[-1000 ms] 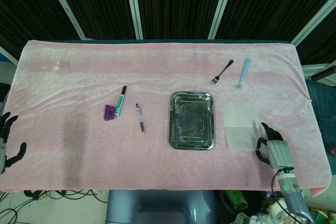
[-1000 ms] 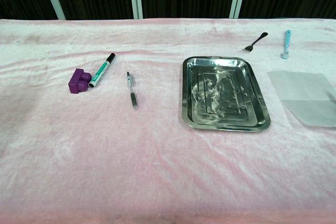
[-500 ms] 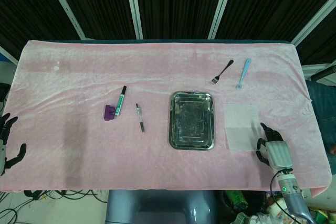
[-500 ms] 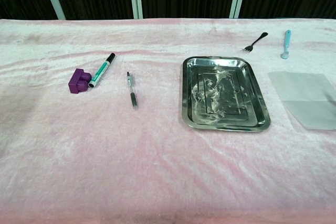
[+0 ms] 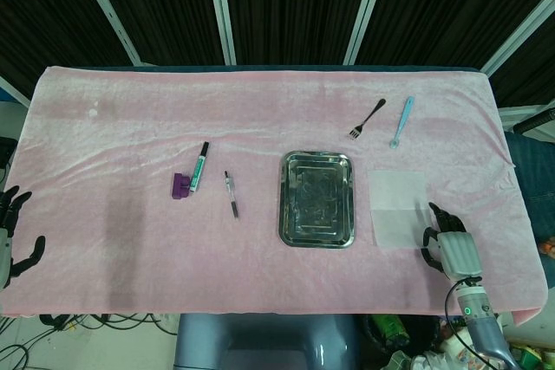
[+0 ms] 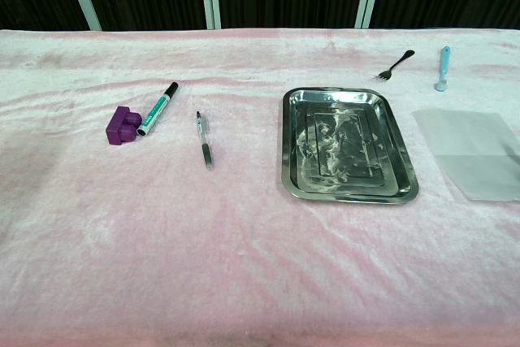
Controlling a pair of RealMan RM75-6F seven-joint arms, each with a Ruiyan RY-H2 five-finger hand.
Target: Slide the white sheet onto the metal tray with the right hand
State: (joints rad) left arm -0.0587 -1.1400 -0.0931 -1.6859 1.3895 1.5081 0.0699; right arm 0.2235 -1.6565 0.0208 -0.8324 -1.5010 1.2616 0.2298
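Right hand (image 5: 449, 247) beside white sheet (image 5: 399, 207), fingers apart, apparently touching its corner for sliding toward metal tray (image 5: 317, 199).

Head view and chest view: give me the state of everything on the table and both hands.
white sheet: flat on cloth, right of tray, not on it
metal tray: empty
right hand: open, at the sheet's near right corner
left hand: open, off the table edge
green marker: capped, beside purple block
pen: lying flat
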